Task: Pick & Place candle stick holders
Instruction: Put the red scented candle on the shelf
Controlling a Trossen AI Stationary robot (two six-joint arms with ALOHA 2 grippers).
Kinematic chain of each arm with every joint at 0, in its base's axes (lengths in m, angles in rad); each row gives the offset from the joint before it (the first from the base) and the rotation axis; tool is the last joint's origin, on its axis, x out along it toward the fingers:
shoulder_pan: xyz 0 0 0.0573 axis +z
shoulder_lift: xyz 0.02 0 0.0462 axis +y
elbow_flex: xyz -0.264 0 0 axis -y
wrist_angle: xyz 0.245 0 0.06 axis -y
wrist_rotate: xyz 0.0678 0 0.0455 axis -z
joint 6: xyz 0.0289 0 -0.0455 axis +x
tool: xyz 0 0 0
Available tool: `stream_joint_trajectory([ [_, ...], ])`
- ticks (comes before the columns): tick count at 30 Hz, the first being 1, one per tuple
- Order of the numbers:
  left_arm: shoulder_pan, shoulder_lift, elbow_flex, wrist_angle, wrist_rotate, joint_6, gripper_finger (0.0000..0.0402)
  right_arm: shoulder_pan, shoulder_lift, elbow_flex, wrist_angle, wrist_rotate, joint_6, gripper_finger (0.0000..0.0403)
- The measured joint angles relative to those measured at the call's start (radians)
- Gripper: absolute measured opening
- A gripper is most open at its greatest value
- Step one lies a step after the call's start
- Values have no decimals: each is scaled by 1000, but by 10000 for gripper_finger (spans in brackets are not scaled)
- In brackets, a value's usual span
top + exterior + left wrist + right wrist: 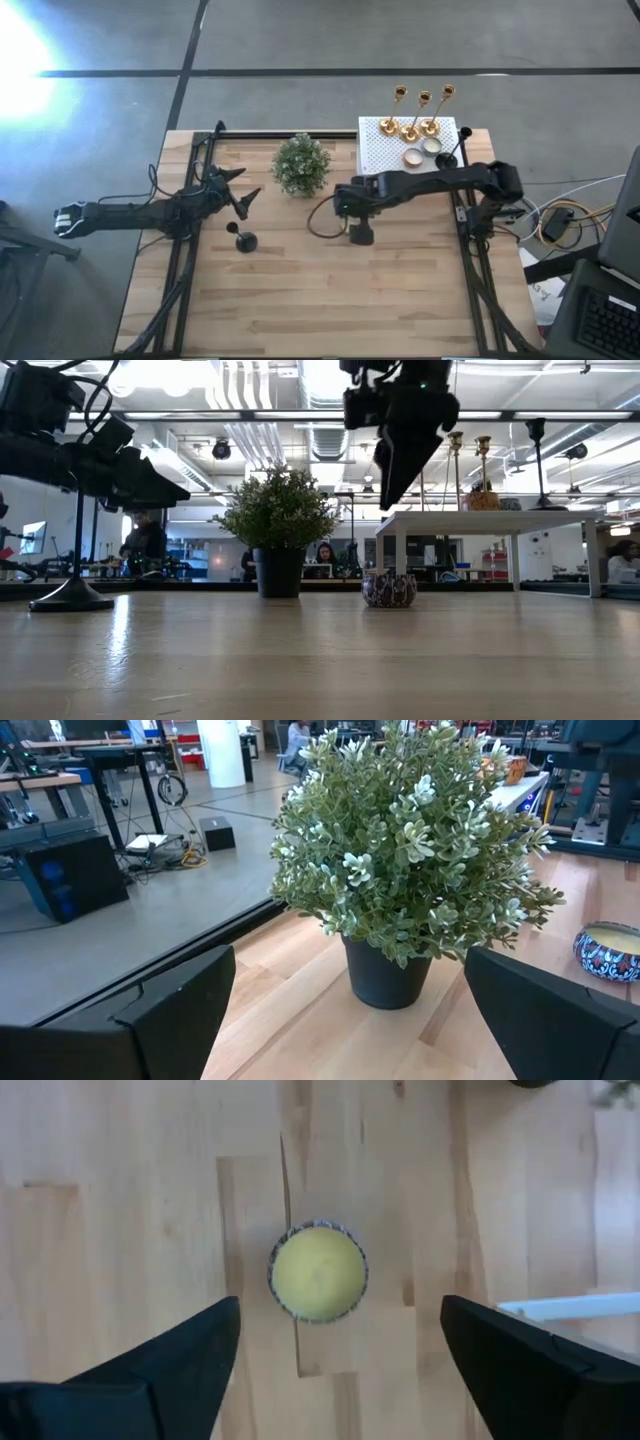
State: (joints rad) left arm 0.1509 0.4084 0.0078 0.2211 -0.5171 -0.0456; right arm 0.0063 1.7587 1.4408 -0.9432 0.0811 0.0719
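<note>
Right jaws (pixel 330 1345): spread wide, holding nothing, hanging directly above a small round patterned bowl of yellow wax (pixel 319 1271) that stands free on the pale wooden desk (pixel 330 290).
Left jaws (pixel 340 1010): spread wide, empty, facing the bushy green potted plant (pixel 410 860).
Gold stems (pixel 423 110): three on the white perforated stand (pixel 385 150).
Black holders: one (pixel 243 238) near the left arm; another (pixel 452 155) probably at the stand's edge.
Progress: early, most holders apparently unmoved.

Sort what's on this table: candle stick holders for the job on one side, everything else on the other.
For the job:
- three gold holders on the white stand
- black holder on the table
- black holder at the stand's edge

Everything else:
- potted plant
- white stand
- patterned candle cup
- two small candles on the stand
</note>
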Motion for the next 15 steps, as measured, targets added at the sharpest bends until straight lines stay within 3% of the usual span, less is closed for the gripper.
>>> stream_joint_trajectory([
  [7, 0, 0, 0, 0, 0, 0, 399, 0, 97, 51, -4, 0, 1, 353],
  [15, 0, 0, 2, -5, 0, 0, 399, 0, 107, 34, -3, 13, 7, 343],
])
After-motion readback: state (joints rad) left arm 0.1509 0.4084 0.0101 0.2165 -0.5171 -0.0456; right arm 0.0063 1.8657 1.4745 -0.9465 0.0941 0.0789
